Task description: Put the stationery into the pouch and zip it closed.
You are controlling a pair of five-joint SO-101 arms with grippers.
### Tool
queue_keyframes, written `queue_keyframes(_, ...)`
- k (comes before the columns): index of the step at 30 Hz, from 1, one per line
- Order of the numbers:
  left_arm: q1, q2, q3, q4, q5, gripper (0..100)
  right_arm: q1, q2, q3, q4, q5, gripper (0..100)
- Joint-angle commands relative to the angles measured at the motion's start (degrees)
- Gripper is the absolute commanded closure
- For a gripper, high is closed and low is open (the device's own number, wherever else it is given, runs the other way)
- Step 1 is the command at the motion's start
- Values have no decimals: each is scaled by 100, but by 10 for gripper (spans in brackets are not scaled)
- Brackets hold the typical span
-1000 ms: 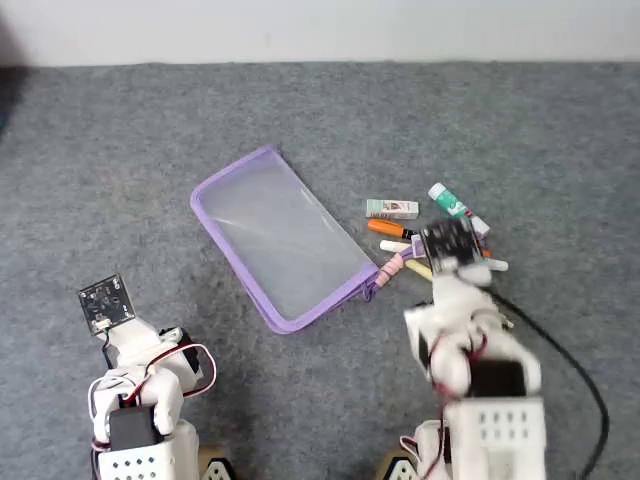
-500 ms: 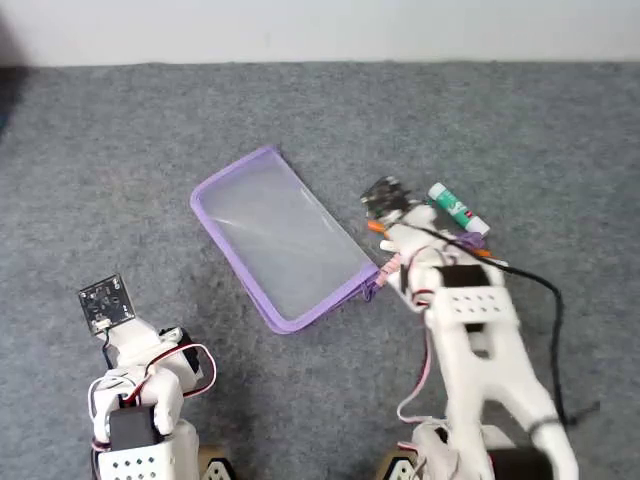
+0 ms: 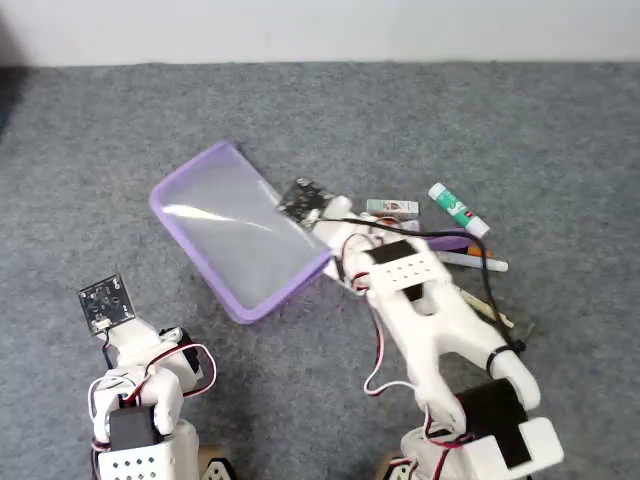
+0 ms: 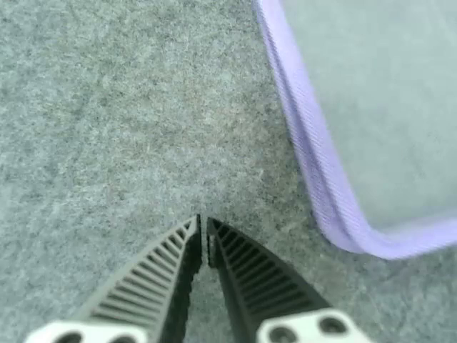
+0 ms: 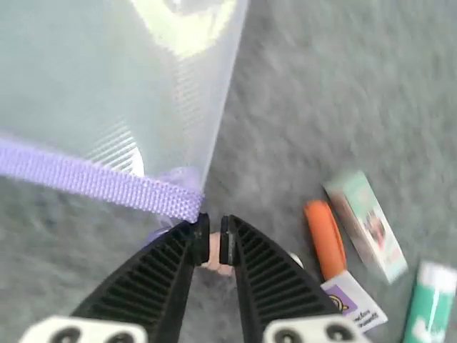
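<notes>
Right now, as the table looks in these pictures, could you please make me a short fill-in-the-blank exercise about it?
1. The clear pouch has a ___ border.
2. The right gripper is shut just above the pouch's pink pull tab, and the left gripper hangs over bare ___.
3. The glue stick and the orange marker lie ___ the pouch.
Missing words: purple; carpet; outside.

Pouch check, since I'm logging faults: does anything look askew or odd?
The clear purple-edged pouch lies diagonally on the grey carpet, the right tool shut just above its pink zip pull. Nothing looks damaged or spilled.
</notes>
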Motion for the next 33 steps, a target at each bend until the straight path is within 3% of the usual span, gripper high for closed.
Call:
queue_keyframes(1, -26, 18, -75, 18, 53, 983, -180, -259, -316, 136, 35, 940)
queue_keyframes(4, -26, 18, -75, 18, 53, 983, -75, -409, -484, 927, 62, 925)
queue_keyframes(7, -26, 18, -75, 18, 53, 983, 163, -426, -976, 1886, 123, 835)
queue_keyframes(12, -26, 18, -75, 18, 53, 983, 435, -400, -1837, 2747, 888, 699)
queue_keyframes(19, -26, 18, -75, 18, 53, 983, 374, 681, -2567, 3266, 2127, 694)
queue_keyframes(33, -26, 18, -75, 18, 53, 983, 321, 3073, -4642, 4356, 2620, 693)
